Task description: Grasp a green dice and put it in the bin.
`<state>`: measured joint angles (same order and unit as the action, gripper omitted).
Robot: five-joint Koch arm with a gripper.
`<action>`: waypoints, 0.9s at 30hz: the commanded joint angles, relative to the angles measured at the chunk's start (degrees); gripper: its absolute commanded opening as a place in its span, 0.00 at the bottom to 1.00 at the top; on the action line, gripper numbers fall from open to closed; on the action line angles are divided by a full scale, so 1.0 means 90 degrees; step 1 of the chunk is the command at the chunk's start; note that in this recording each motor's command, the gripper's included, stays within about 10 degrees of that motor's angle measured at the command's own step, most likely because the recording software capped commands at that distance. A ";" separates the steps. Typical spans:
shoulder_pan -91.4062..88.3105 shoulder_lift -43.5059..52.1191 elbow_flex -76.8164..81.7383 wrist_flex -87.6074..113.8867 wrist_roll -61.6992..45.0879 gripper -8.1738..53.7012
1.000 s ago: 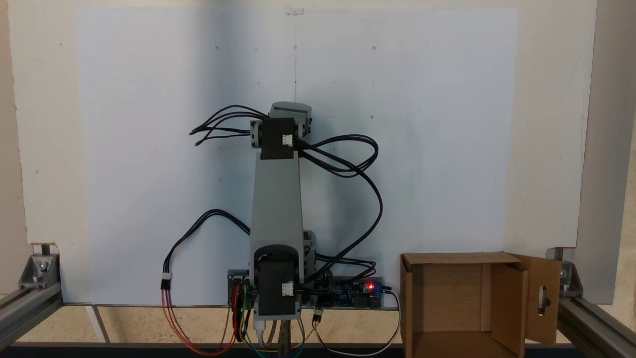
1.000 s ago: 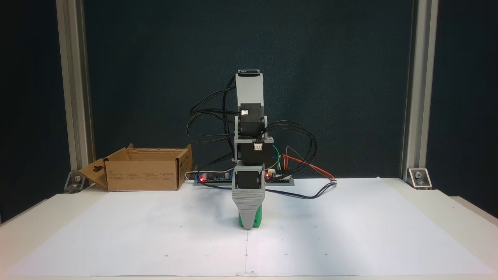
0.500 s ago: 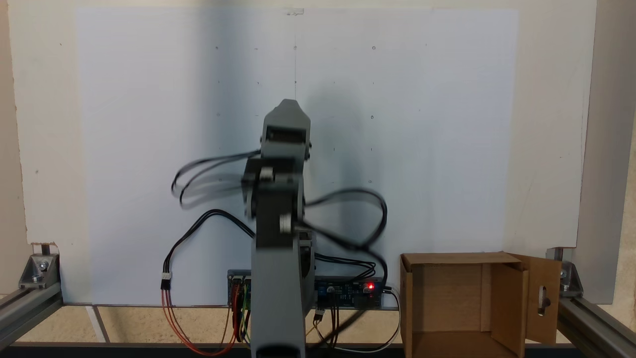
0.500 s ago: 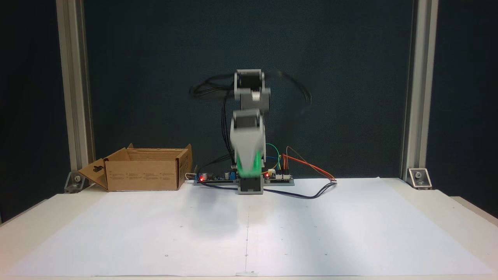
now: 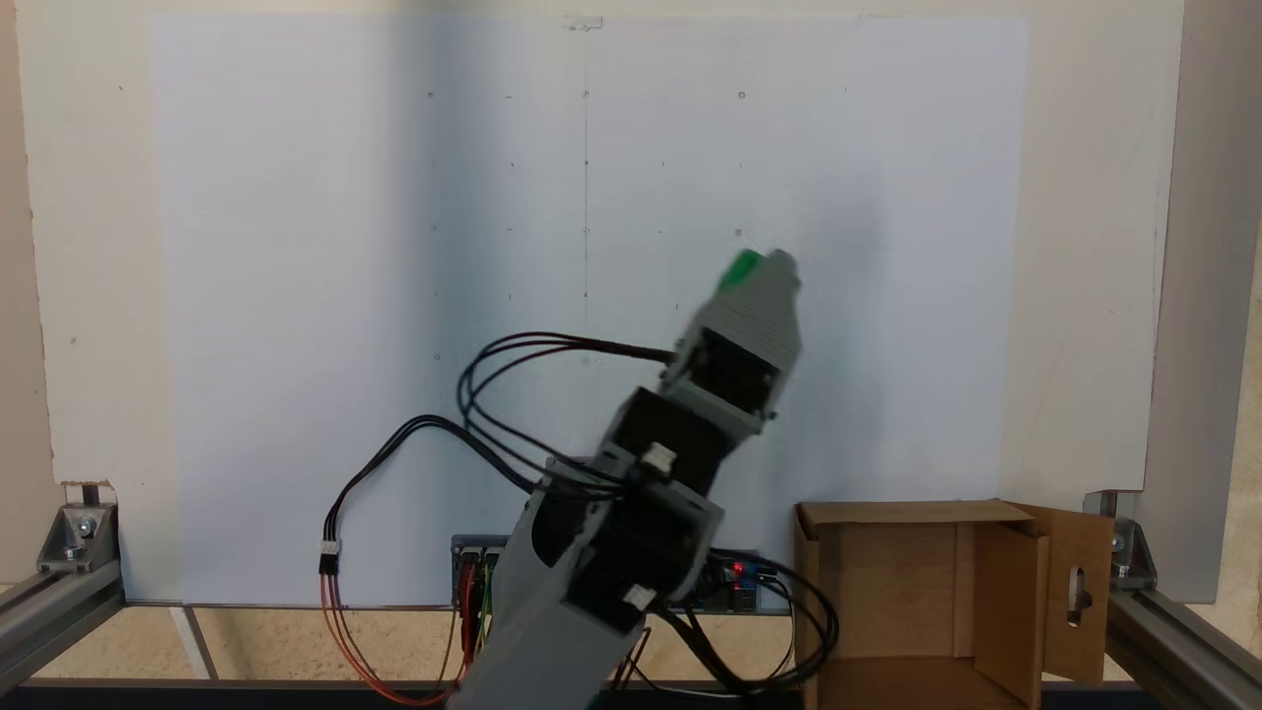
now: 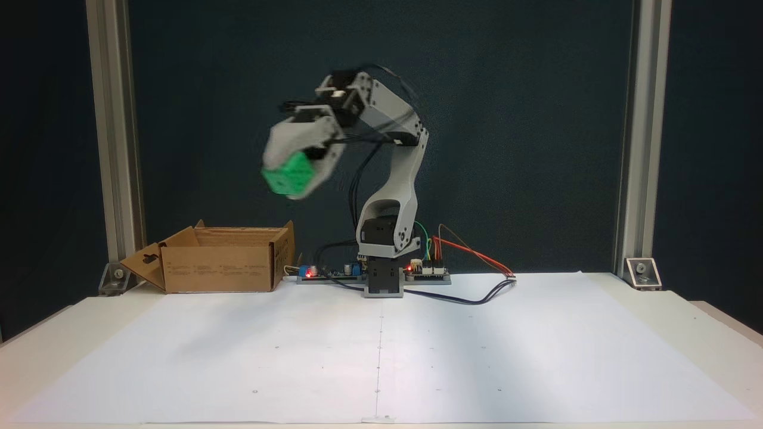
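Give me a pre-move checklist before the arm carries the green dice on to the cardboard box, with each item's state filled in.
1. Dice in grip: the green dice sits in the pincer, raised well off the table. Ok.
2. Grip firmness: the picture is blurred by motion, so the contact cannot be judged. Cannot tell.
3. Bin open: the bin stands with its flaps folded out and its inside bare. Ok.
4. Pincer above the bin: in a fixed view it sits beside the opening, not over it. Not ok.
5. Height over the bin's rim: the dice hangs well above it. Ok.
6. Cables: they trail loose beside the arm. Cannot tell.
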<state>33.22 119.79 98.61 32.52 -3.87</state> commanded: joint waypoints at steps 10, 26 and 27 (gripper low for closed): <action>0.5000 -0.0762 -0.1250 0.0000 -0.1641 0.32; 0.7598 -0.2910 -0.1045 0.0566 -0.3018 0.32; 0.7607 -0.3076 -0.0918 0.0557 -0.3076 0.32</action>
<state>101.34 92.29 91.67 37.71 -26.89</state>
